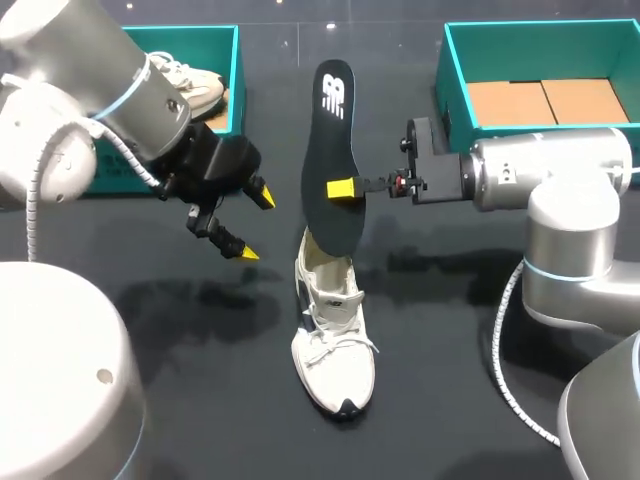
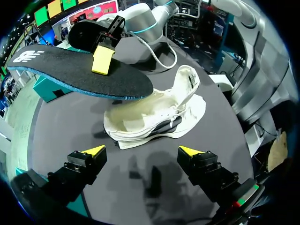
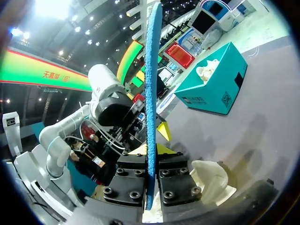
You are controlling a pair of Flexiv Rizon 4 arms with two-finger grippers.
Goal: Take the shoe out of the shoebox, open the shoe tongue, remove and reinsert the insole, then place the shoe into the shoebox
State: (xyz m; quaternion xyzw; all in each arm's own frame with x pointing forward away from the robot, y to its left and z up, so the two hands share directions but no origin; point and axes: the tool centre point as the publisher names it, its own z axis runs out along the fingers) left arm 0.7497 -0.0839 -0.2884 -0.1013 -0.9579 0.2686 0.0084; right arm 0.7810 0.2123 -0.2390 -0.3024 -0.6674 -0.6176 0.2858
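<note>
From above: pinches the insole (image 1: 333, 150) at mid-length in the right gripper (image 1: 345, 188), fingers narrow on its two faces, and holds it raised with its lower end over the opening of the shoe (image 1: 335, 340); cannot tell whether touching. Finds the shoe sole-down on the table (image 1: 450, 350), between the left box (image 1: 225, 60) and right box (image 1: 455, 70), outside both. Shows the left gripper (image 1: 254, 224) spread wide and empty, just beside the insole, apart from the shoe. Through the left wrist: looks past wide yellow tips at the shoe, tongue pulled open, insole hanging above it. Through the right wrist: sees the insole edge-on, squeezed between close-set fingers, shoe just beside them. Probably the reinsert step. Could buckle the insole against collar or tongue if driven in off-line; could shove or tip the shoe, with nothing steadying it; could let the thin insole swivel in so small a pinch.
</note>
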